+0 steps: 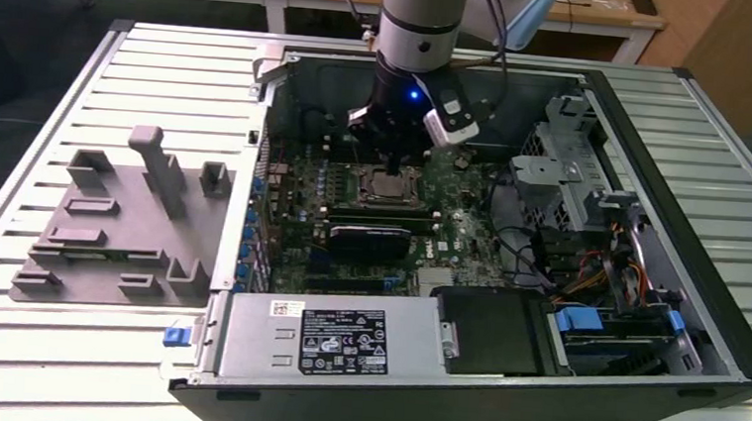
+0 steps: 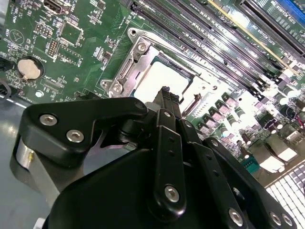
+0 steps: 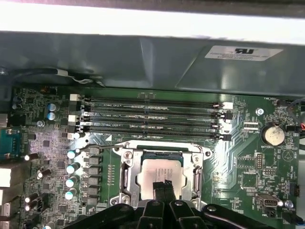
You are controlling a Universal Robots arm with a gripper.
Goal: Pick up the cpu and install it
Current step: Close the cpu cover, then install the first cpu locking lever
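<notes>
Silver cpu (image 3: 159,177) already seated in socket (image 3: 125,177) on motherboard (image 1: 462,212) inside case (image 1: 689,282), claw (image 3: 162,186) clenched with tips meeting just above its lid, gripping nothing: install step seemingly at placement's end, frame not yet latched, so careful lever handling wanted.

Above the cpu (image 3: 159,175) the way lies open; the socket frame (image 3: 125,177) flanks it, memory slots (image 3: 152,117) just beyond.
</notes>
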